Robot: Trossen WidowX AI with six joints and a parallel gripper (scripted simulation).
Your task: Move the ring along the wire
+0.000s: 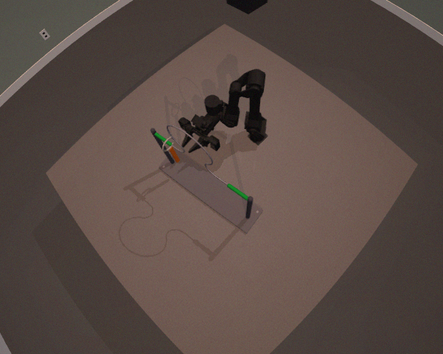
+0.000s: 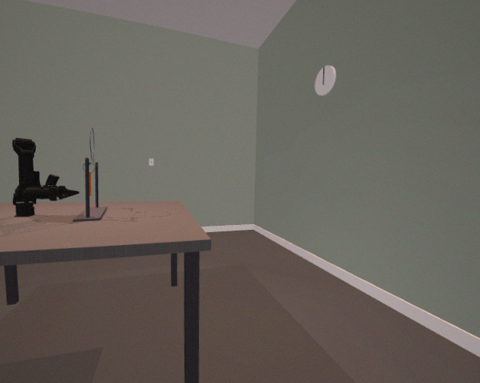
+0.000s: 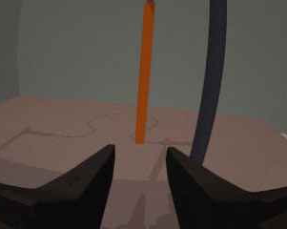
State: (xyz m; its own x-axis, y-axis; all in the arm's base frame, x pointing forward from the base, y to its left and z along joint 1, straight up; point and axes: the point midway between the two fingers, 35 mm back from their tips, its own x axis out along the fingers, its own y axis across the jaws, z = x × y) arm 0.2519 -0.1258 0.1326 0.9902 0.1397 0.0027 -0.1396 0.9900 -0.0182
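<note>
Wrist view first: the gripper [image 3: 141,159] is part-open and holding nothing, its two dark fingers framing a gap aimed straight at the orange handle [image 3: 143,71], which hangs just ahead and does not touch either one. Above the handle, the ring [image 1: 169,144] sits on the green section [image 1: 162,139] beside the near post [image 1: 152,132], so it is at its starting end. By my reading nothing is done: the grasp, the whole run along the looping grey wire [image 1: 198,146] to the far green section [image 1: 237,192] by the other post [image 1: 248,207], the release and the retreat all remain. The handle's long axis is vertical, free end pointing down toward the base plate [image 1: 214,192], ring end up at the wire.
</note>
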